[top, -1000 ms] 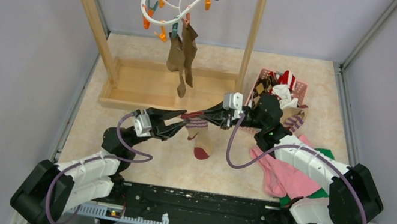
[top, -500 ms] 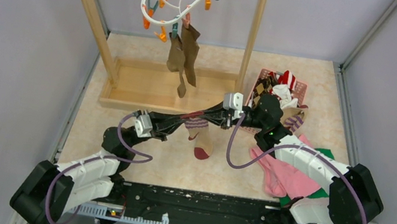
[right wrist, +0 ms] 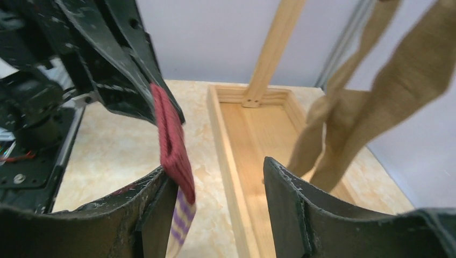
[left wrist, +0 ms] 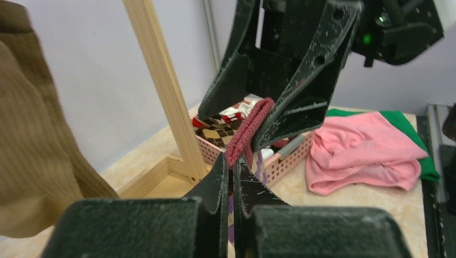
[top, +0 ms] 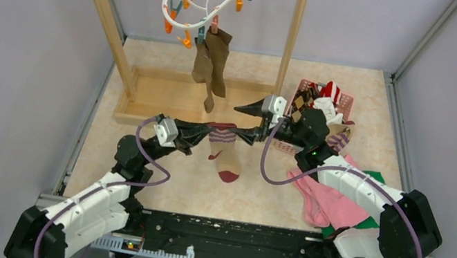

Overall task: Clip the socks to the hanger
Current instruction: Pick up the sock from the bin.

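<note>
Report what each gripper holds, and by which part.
The left gripper pinches the tan sock by its maroon cuff. The right gripper is open and grips nothing; it only touches the cuff's other end.

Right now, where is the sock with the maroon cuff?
In the top view, the sock hangs mid-table in front of the wooden rack, its cuff pinched by the left gripper, with the open right gripper on its other side.
</note>
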